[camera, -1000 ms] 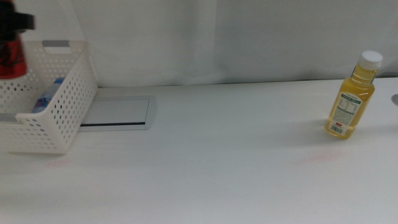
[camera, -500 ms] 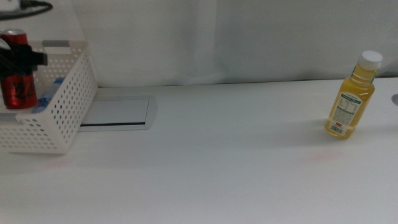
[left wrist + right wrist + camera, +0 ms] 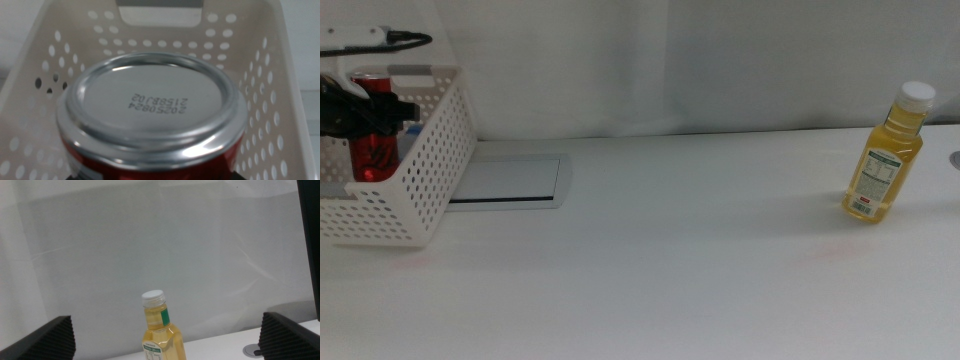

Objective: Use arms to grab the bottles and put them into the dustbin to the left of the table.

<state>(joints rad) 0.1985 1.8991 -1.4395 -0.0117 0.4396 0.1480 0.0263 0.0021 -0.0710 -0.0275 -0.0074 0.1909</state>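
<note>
1. Left gripper (image 3: 365,115) is pinching the red can (image 3: 372,140), holding it upright inside the white dustbin (image 3: 425,190) at the table's (image 3: 650,260) left end.
2. Left wrist view: the can's silver bottom (image 3: 152,107) fills the frame, the dustbin's perforated walls around it.
3. Yellow juice bottle (image 3: 886,155) stands upright at the far right.
4. Right gripper (image 3: 165,335) is spread wide, facing that bottle, well apart from it.
5. Grey hatch (image 3: 505,180) sits just beside the dustbin.

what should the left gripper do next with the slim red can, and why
Probably open the left gripper and release the slim red can: it already hangs upright inside the white perforated plastic dustbin, below the rim, so a drop should land it in.
</note>
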